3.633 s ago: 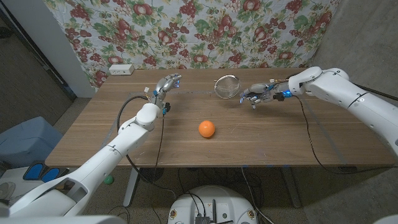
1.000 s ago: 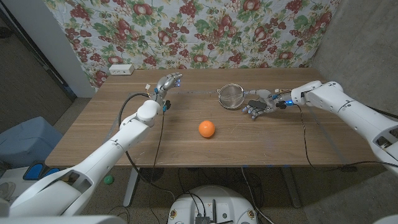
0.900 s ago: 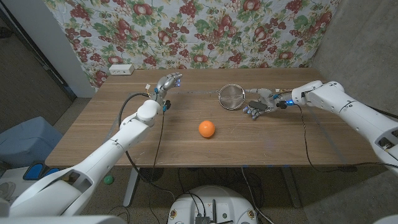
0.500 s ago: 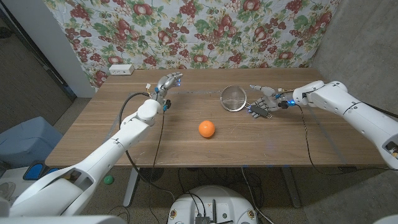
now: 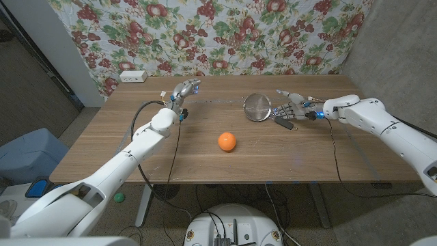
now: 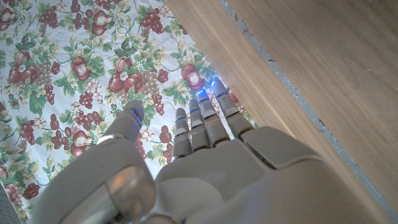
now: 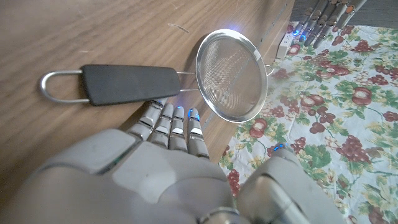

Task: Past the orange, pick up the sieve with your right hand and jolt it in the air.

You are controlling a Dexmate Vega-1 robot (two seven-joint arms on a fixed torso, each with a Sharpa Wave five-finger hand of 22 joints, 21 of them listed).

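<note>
The metal sieve (image 5: 257, 107) lies on the wooden table (image 5: 287, 154) at the back, right of the middle; its dark handle (image 5: 285, 123) points toward the front right. In the right wrist view the mesh bowl (image 7: 231, 76) and the handle (image 7: 130, 84) lie just beyond my fingertips (image 7: 168, 121), with a small gap between. My right hand (image 5: 292, 108) hovers open beside the handle, fingers spread, holding nothing. The orange (image 5: 227, 141) sits nearer the front, left of the sieve. My left hand (image 5: 184, 91) stands open at the back left, fingers straight (image 6: 205, 118).
A white power strip (image 5: 132, 76) lies at the table's back left corner. A floral cloth (image 5: 218, 31) hangs behind the table. Cables run along both arms over the tabletop. A blue bin (image 5: 27, 154) stands on the floor to the left.
My right hand has let go of the sieve, spread its fingers and moved lower toward the table. The sieve has come down onto the table. The left hand and orange stay put.
</note>
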